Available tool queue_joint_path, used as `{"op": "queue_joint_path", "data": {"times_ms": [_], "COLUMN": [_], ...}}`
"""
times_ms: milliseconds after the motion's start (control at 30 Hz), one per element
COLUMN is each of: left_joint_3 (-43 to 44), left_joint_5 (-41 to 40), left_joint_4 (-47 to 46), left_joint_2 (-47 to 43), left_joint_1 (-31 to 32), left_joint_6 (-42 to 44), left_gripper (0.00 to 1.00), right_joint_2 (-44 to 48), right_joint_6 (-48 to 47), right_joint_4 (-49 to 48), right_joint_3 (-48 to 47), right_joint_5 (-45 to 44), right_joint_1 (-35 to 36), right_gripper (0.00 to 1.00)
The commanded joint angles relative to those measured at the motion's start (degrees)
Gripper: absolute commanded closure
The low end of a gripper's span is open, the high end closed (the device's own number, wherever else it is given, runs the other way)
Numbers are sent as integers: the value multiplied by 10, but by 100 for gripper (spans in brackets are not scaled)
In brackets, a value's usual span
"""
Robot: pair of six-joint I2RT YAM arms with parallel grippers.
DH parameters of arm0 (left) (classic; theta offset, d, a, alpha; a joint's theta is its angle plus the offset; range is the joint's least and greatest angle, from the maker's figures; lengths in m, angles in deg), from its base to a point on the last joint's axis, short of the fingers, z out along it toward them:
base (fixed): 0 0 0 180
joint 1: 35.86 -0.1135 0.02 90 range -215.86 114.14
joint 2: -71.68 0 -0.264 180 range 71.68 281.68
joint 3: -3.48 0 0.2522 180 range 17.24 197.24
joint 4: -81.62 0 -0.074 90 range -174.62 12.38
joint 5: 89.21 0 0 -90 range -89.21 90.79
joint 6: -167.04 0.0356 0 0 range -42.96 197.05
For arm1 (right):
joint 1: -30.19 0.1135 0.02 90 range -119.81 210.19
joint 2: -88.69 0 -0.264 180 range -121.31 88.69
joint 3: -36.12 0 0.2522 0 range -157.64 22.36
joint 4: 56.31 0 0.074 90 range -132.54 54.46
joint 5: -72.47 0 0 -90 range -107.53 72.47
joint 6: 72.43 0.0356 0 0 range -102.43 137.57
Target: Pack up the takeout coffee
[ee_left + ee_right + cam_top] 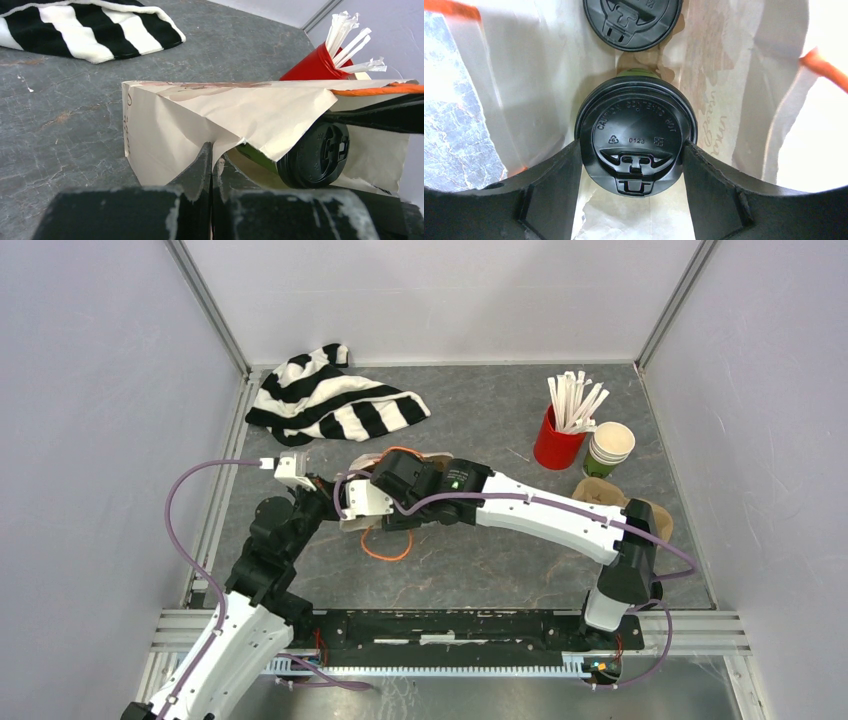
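A white paper bag (190, 120) with orange handles stands upright on the grey table, mouth up. My left gripper (212, 150) is shut on the left side of the bag's top rim. Reaching into the bag, my right gripper (633, 150) is shut on a takeout coffee (636, 135), its fingers pressing both sides of the black lid. That lid (315, 155) and a strip of green cup wall also show at the bag's mouth. A second takeout coffee (631, 22) is deeper in the bag. From above, the bag (362, 502) is mostly hidden under both wrists.
A red cup of white sticks (557, 445) and stacked lidless cups (608, 448) stand at the back right. A brown cardboard carrier (620, 505) lies beside the right arm. A black-and-white striped cloth (330, 400) lies at the back left. Walls enclose the table.
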Motion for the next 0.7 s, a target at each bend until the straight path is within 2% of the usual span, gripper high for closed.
{"op": "queue_joint_path", "data": {"times_ms": [0, 200, 367, 533, 667], "left_joint_3": [7, 5, 2, 4, 6], "left_joint_5": [7, 3, 24, 23, 32], "left_joint_4": [24, 42, 49, 54, 52], "left_joint_2": [-23, -40, -50, -53, -45], "left_joint_1": [2, 1, 1, 2, 2], "left_joint_6": [28, 13, -5, -4, 0], "left_gripper": [98, 98, 98, 98, 98], "right_joint_2": [-2, -7, -27, -12, -23], "right_joint_6": [3, -5, -23, -57, -56], "right_joint_4": [24, 4, -2, -40, -19], "right_joint_3": [-53, -48, -80, -17, -32], "right_joint_5": [13, -19, -23, -17, -4], "right_joint_1": [3, 3, 3, 3, 3], "right_gripper": [58, 58, 60, 60, 62]}}
